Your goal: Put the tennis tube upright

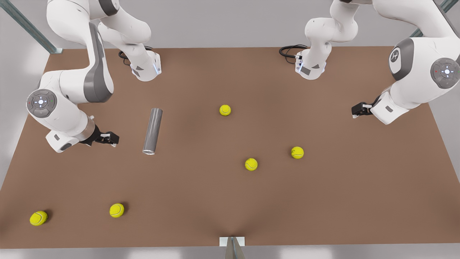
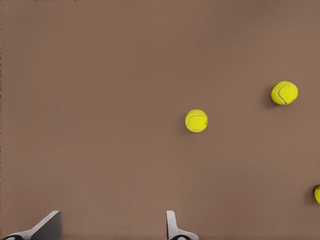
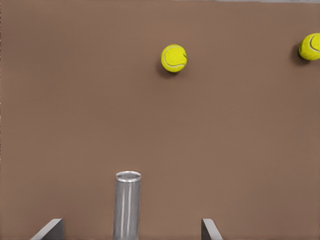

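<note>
The tennis tube (image 1: pixel 152 131) is a slim grey cylinder lying flat on the brown table (image 1: pixel 201 201), left of centre in the front view, its lighter rim toward the near edge. My right gripper (image 1: pixel 109 138) hovers just to the tube's left in the front view, open and not touching it. In the right wrist view the tennis tube (image 3: pixel 127 206) lies beyond the right gripper (image 3: pixel 131 222), lined up with the gap between the spread fingers (image 3: pixel 52 229), rim end pointing away. My left gripper (image 1: pixel 359 109) waits open at the front view's right. In the left wrist view the left gripper (image 2: pixel 112 216) holds nothing.
Several yellow-green tennis balls lie scattered: one (image 1: pixel 225 110) mid-table, one (image 1: pixel 251 164), another (image 1: pixel 297 152) to the right, and two near the front left corner (image 1: pixel 116 210) (image 1: pixel 38 218). Both arm bases stand at the far edge. A small bracket (image 1: pixel 232 241) sits at the near edge.
</note>
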Robot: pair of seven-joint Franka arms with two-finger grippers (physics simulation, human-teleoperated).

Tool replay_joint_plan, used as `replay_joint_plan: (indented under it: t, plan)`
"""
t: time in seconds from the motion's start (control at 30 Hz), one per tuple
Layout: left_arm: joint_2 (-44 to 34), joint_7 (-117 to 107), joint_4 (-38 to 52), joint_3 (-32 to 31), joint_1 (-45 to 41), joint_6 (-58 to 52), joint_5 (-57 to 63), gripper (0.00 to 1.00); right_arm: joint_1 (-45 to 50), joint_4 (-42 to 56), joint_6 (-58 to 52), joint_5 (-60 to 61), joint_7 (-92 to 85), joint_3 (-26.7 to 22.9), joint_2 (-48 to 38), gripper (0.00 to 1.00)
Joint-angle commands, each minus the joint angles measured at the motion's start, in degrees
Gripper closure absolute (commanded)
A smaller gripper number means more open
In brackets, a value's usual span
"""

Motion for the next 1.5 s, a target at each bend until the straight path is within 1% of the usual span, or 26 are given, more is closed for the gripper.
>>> replay_joint_plan:
  t: [0.0, 0.1, 0.13, 0.17, 0.2, 0.23, 0.3, 0.37, 0.43, 0.47, 0.5, 0.57, 0.63, 0.77, 0.83, 0.87, 0.9, 0.97, 1.0, 1.07, 1.23, 1.37, 1.47]
  plan:
    - [0.0, 0.0, 0.01, 0.0, 0.09, -0.01, 0.72, 0.0, -0.05, 0.0, 0.0, -0.09, -0.09, 0.0, 0.0, 0.0]
    - [0.08, 0.0, -0.08, 0.0, 0.09, -0.01, 0.72, 0.0, -0.31, -0.17, -0.79, 0.17, 0.97, 0.0, 0.0, 0.0]
    - [0.17, 0.0, -0.08, 0.0, 0.09, -0.01, 0.72, 0.0, -0.14, -0.61, -2.55, 0.26, -0.34, 0.0, 0.17, 0.0]
    - [0.26, 0.0, -0.08, 0.0, 0.01, -0.01, 0.72, 0.0, 0.92, -2.1, -4.13, 0.18, 0.7, 0.09, 0.35, 0.0]
    - [0.26, 0.0, -0.08, 0.0, 0.01, -0.01, 0.72, 0.0, 1.09, -7.46, -3.69, 1.14, 3.07, 0.61, -0.18, 0.0]
    - [0.26, -0.09, 0.01, 0.0, 0.01, -0.01, 0.72, 0.0, 1.0, -13.09, 0.43, 2.2, 6.85, 1.32, -1.76, 0.0]
    - [0.26, -0.09, -0.08, 0.0, 0.01, -0.01, 0.72, 0.0, -0.58, -17.48, 4.48, 2.72, 6.94, 1.41, -2.46, 0.0]
    - [0.26, -0.09, -0.08, 0.0, -0.08, -0.01, 0.72, 0.0, 0.21, -20.47, 8.17, 3.87, 10.1, 1.41, -2.82, 0.0]
    - [0.35, -0.09, -0.08, 0.0, -0.08, -0.1, 0.72, 0.0, 0.04, -28.21, 15.82, 3.95, 14.23, 3.78, -5.01, 0.0]
    - [0.35, -0.09, -0.08, 0.0, -0.08, -0.1, 0.72, 0.0, 0.04, -28.39, 15.91, 4.04, 15.9, 5.45, -5.19, 0.0]
    - [1.14, -0.09, -0.08, 0.0, -0.61, -0.1, 0.72, 0.0, -0.05, -30.32, 16.17, 4.04, 19.86, 8.43, -6.24, 0.0]
    - [2.1, -0.44, 0.01, 0.09, -1.75, -0.1, 1.42, 0.0, -0.14, -34.89, 20.47, 4.57, 20.39, 10.02, -7.03, 0.0]
    - [2.54, -0.35, 0.01, 0.09, -1.75, -0.01, 1.42, 0.0, -1.37, -39.55, 26.28, 4.66, 20.39, 9.93, -7.12, 0.0]
    - [3.16, -0.44, 0.01, 0.09, -1.75, -0.01, 1.42, 0.0, -7.08, -40.43, 26.54, 4.75, 20.74, 9.84, -6.51, 0.0]
    - [3.16, -0.44, 0.01, 0.09, -1.84, -0.1, 1.42, 0.0, -7.26, -39.82, 26.54, 4.75, 20.83, 9.93, -3.35, 0.0]
    - [3.16, -0.44, 0.01, 0.09, -1.84, -0.1, 1.42, 0.0, -7.08, -37.53, 25.58, 4.66, 20.48, 9.93, 0.17, 0.0]
    - [3.16, -0.44, 0.01, 0.09, -1.93, -0.18, 1.42, 0.0, -6.56, -37.53, 26.37, 4.66, 20.57, 9.84, 2.01, 0.0]
    - [3.16, -0.44, 0.01, 0.09, -1.93, -0.27, 1.42, 0.0, -6.38, -37.44, 27.77, 4.05, 19.95, 9.84, 3.51, 0.0]
    - [3.25, -0.44, 0.01, 0.09, -1.93, -0.27, 1.42, 0.0, -6.38, -37.44, 28.04, 3.87, 19.78, 9.84, 3.78, 0.0]
    - [3.25, -0.44, 0.01, 0.09, -1.93, -0.53, 1.42, 0.0, -6.99, -37.53, 28.04, 3.87, 12.84, 9.76, 3.86, 0.0]
    - [3.25, -0.44, 0.01, 0.09, -2.1, -0.8, 1.42, 0.0, -7.17, -38.06, 28.39, 3.87, 10.99, 9.76, 5.18, 0.0]
    - [3.25, -0.53, 0.01, 0.09, -2.45, -0.89, 1.42, 0.0, -6.82, -41.39, 29.27, 3.87, 10.99, 9.76, 4.39, 0.0]
    - [3.25, -0.53, -0.08, 0.09, -2.45, -0.89, 1.42, 0.0, -6.82, -46.84, 31.64, 3.87, 10.99, 9.84, 0.35, 0.0]
